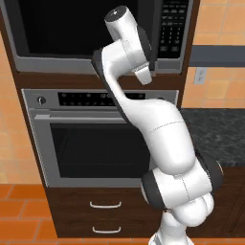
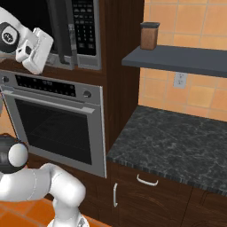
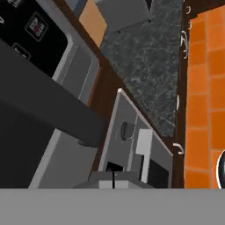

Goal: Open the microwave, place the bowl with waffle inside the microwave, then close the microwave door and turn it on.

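The microwave is built in high above the oven. The microwave door looks shut, its window dark. Its long dark handle bar crosses the hand view on a slant, beside the black keypad. My white hand hangs by the door's lower right corner, just below the handle's end. In the hand view the gripper is shut, its tips pressed together with nothing between them, a little apart from the handle's lower end. The bowl and the waffle are out of view.
A silver oven with a knob sits under the microwave, with two drawers below it. To the right lie a dark stone counter and a shelf carrying a brown jar.
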You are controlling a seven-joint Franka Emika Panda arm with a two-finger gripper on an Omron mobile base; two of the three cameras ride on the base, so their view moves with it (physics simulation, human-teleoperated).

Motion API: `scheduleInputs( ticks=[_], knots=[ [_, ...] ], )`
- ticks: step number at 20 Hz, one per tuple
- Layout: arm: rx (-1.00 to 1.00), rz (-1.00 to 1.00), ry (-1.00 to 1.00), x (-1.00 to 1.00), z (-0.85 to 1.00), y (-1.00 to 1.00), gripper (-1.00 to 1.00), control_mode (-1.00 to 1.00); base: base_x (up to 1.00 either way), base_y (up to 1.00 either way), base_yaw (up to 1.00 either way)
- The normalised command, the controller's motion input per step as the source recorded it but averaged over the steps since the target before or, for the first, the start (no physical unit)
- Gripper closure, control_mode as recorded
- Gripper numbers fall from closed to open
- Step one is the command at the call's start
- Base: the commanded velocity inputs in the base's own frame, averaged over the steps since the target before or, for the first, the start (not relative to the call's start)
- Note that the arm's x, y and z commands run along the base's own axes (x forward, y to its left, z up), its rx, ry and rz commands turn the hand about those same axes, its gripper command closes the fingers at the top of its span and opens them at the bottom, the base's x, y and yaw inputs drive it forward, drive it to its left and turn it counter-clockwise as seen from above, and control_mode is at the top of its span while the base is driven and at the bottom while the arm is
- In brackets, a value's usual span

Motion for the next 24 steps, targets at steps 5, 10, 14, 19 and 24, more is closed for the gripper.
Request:
scheduleInputs(
  ticks=[5, 10, 14, 19, 24],
  knots=[
    [0.07, 0.31, 0.18, 1.0, -0.17, -0.61, 1.0, -1.0, 0.0, 0.0, 0.0],
    [-0.05, 0.31, 0.23, 1.0, -0.71, -0.2, 1.0, -1.0, 0.0, 0.0, 0.0],
    [-0.42, 0.44, -0.08, 0.09, -1.0, 0.37, 1.0, -1.0, 0.0, 0.0, 0.0],
    [-0.34, 0.43, -0.21, -0.45, -0.95, 0.79, 1.0, -1.0, 0.0, 0.0, 0.0],
    [0.04, 0.12, -0.39, -1.0, 0.02, -0.04, 1.0, -1.0, 0.0, 0.0, 0.0]
  ],
)
